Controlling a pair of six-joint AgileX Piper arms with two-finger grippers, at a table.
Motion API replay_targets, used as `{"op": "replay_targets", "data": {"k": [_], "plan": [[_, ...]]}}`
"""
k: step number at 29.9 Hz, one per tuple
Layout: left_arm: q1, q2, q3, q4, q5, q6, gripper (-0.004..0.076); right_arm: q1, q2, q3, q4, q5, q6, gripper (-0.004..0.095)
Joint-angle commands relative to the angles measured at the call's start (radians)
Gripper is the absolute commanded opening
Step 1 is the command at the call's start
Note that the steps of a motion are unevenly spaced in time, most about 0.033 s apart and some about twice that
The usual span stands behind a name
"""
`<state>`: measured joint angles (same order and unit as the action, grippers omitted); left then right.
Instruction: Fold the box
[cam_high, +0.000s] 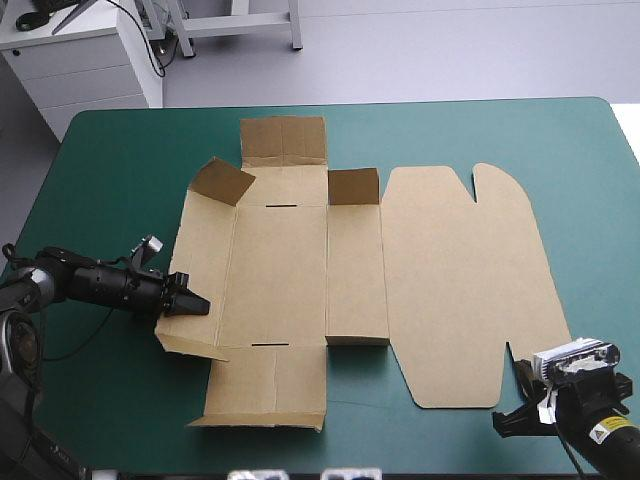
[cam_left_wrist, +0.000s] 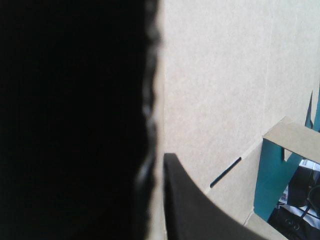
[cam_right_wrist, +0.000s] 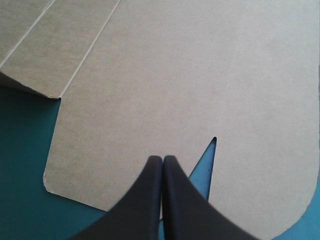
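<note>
The brown box lies as a cut sheet, mostly flat, in the middle of the table. Its wide lid is spread flat to the right. Two small corner flaps stand up at the far side. My left gripper is at the sheet's left wall panel. In the left wrist view its fingers are all but shut on the board's edge. My right gripper sits shut at the lid's near right corner, tips over the board beside a notch.
The teal-green cover shows all round the sheet. The table's near edge is close behind the right gripper. A long flap of the sheet reaches toward the near edge, and another toward the far edge.
</note>
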<state>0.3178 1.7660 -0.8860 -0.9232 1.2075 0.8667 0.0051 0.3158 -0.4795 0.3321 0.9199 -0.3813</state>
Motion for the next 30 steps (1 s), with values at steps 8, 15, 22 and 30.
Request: {"op": "replay_targets", "data": {"k": [8, 15, 22, 30], "plan": [[-0.086, -0.028, -0.036, -0.125, 0.067, 0.128, -0.0008, 0.004, 0.009, -0.026, 0.02, -0.059, -0.002, -0.0019], [-0.253, -0.099, -0.212, 0.03, -0.028, 0.019, -0.0008, 0.004, 0.009, -0.026, 0.02, -0.059, -0.002, -0.0019], [-0.442, -0.129, -0.529, 0.277, -0.05, -0.173, -0.0008, 0.004, 0.009, -0.026, 0.02, -0.059, -0.002, -0.0019], [-0.667, -0.129, -0.868, 0.593, -0.048, -0.286, -0.0008, 0.004, 0.009, -0.026, 0.02, -0.059, -0.002, -0.0019]]}}
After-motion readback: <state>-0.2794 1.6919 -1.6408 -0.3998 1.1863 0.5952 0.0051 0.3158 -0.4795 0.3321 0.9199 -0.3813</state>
